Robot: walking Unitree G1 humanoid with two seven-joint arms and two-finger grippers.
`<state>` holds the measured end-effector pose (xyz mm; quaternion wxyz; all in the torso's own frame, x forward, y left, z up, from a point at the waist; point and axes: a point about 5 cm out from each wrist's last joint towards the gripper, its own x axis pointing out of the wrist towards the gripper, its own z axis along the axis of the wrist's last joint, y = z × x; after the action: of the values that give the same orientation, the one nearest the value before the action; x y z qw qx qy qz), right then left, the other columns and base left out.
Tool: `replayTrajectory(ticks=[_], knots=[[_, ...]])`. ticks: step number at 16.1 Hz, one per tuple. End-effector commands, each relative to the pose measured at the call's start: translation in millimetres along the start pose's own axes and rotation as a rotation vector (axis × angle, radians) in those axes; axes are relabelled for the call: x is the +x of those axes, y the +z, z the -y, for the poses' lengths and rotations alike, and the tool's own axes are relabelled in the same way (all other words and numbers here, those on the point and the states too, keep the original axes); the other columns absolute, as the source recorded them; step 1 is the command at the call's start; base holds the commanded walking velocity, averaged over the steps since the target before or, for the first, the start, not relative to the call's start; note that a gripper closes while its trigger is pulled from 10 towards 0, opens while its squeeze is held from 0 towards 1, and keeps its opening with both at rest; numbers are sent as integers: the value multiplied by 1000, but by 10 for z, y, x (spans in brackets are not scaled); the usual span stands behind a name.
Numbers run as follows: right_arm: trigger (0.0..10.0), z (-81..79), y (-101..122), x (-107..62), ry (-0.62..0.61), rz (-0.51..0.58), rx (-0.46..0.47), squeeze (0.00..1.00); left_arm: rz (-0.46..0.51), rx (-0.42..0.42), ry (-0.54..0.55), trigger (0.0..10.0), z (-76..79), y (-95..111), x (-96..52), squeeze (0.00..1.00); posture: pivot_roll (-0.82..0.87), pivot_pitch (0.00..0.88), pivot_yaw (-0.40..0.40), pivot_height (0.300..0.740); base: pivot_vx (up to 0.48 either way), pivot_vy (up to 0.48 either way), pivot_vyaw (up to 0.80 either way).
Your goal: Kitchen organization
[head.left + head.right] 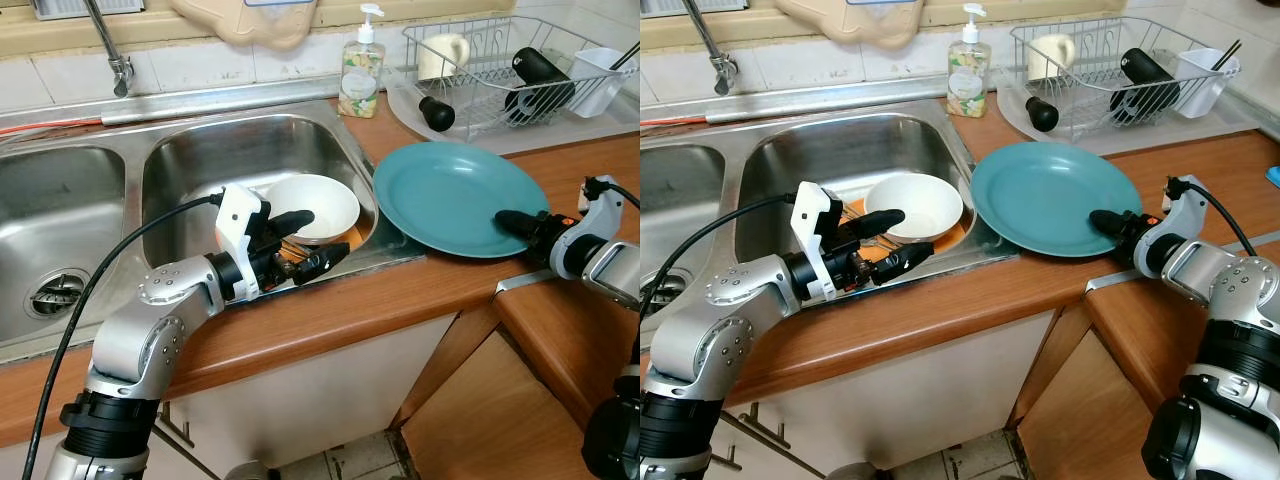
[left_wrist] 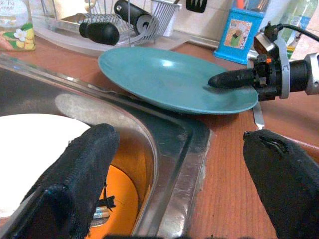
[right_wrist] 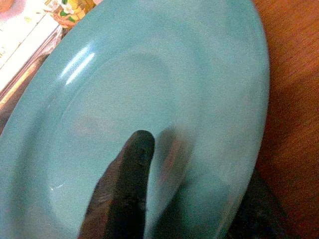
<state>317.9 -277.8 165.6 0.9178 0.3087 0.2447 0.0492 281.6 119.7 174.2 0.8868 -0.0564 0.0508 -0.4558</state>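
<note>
Plate (image 1: 450, 195): teal, clamped at its near rim by my right gripper (image 1: 512, 222), one finger on top and one beneath; the far side overhangs the sink (image 1: 180, 160) corner.
Left gripper (image 1: 305, 240): I see its fingers spread apart, at the sink's front edge, over a white bowl (image 1: 315, 205) on an orange dish (image 2: 117, 196).
Room: bare wooden counter (image 1: 590, 170) just right of my right claw.
Beyond plate: dish rack (image 1: 500, 75) and soap bottle (image 1: 361, 65) stand in the way.
</note>
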Motion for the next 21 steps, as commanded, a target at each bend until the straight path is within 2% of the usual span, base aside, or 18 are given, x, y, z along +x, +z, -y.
replayTrajectory(ticks=[1,8,11,14,15,16,18,19,21], knots=[[0,-101,39,10,40,11,9,0,4,6,3,10000,3,27,-25,0,-95,0,7,740,0,0,0],[0,-306,179,-34,125,62,32,0,17,9,45,10000,-62,64,-84,0,-82,0,6,740,0,0,0],[0,-506,313,-75,187,106,24,0,15,21,78,10000,-127,91,-162,0,-79,0,7,740,0,0,0],[0,-885,457,-49,276,179,-46,0,15,99,163,10000,-233,170,-287,0,-78,0,12,740,0,0,0],[0,-999,470,-8,282,189,-83,0,19,115,185,10000,-257,200,-329,0,-75,0,11,740,0,0,0],[0,-1043,469,12,280,190,-105,0,22,119,192,10000,-264,214,-346,0,-75,0,11,740,0,0,0],[0,-1329,309,259,222,178,-289,0,29,126,195,10000,-258,289,-475,0,-70,0,7,740,0,0,0],[0,-1368,265,325,214,168,-293,0,23,123,184,10000,-245,291,-491,0,-58,0,0,740,0,0,0],[0,-1571,61,577,207,133,-287,0,0,114,141,10000,-184,281,-523,0,-48,0,-5,740,0,0,0]])
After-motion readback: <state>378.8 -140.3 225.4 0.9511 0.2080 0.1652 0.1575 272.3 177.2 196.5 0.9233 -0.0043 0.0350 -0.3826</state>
